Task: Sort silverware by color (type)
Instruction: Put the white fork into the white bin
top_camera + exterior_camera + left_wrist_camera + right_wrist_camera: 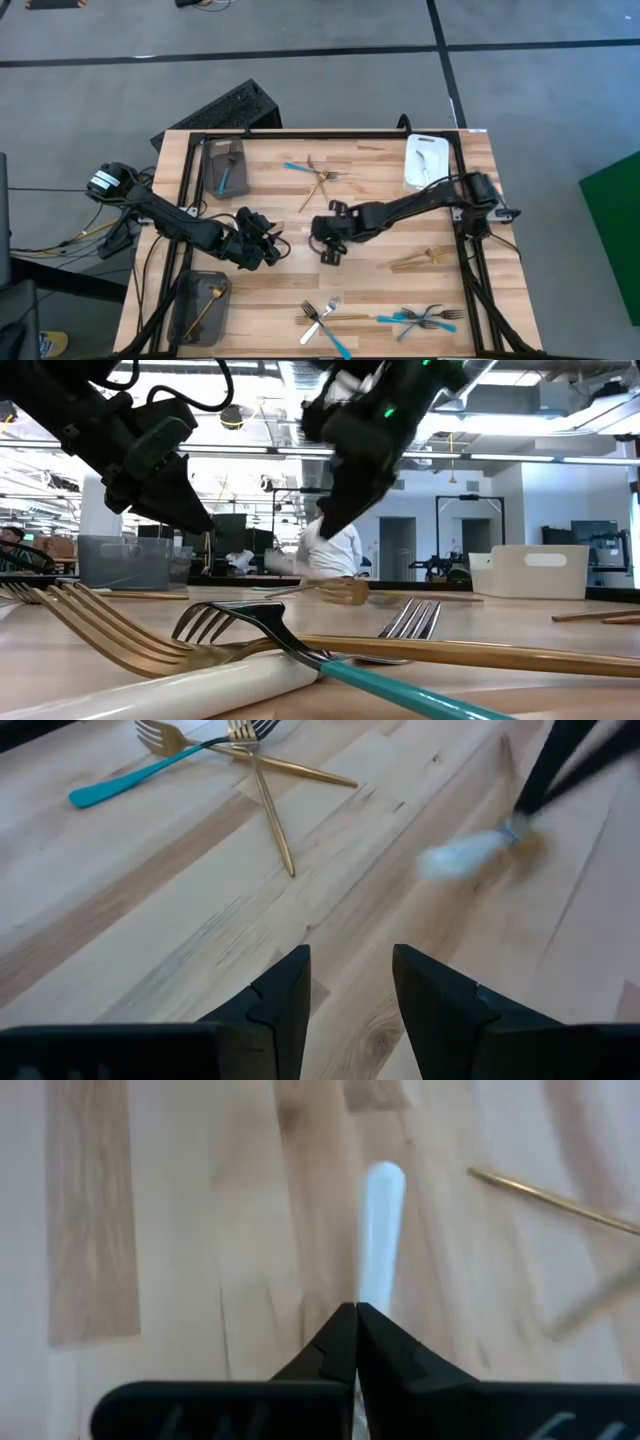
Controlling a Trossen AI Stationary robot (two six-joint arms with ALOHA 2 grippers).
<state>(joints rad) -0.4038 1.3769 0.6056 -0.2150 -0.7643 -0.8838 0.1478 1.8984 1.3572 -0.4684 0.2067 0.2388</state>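
Note:
My right gripper (330,248) (356,1315) hangs over the table's middle, shut on a pale silver-white utensil (383,1210). My left gripper (264,246) (350,985) is open just to its left, above bare wood, touching nothing. Loose silverware lies in groups: a turquoise-handled and gold forks (315,175) (240,760) toward the far edge, gold ones (425,258) on the right, a mixed pile (325,320) and turquoise and silver ones (425,318) along the near edge. My right gripper pinches the pale utensil partway along between its two shut fingers. The utensil's handle reaches out past the fingertips, slanting downward, and seems lifted clear of the wood.
A grey tray (225,165) at the far left holds a turquoise-handled utensil. Another grey tray (200,305) at the near left holds a gold spoon. A white tray (425,160) at the far right holds a silver piece. Bare wood lies between the arms and the near piles.

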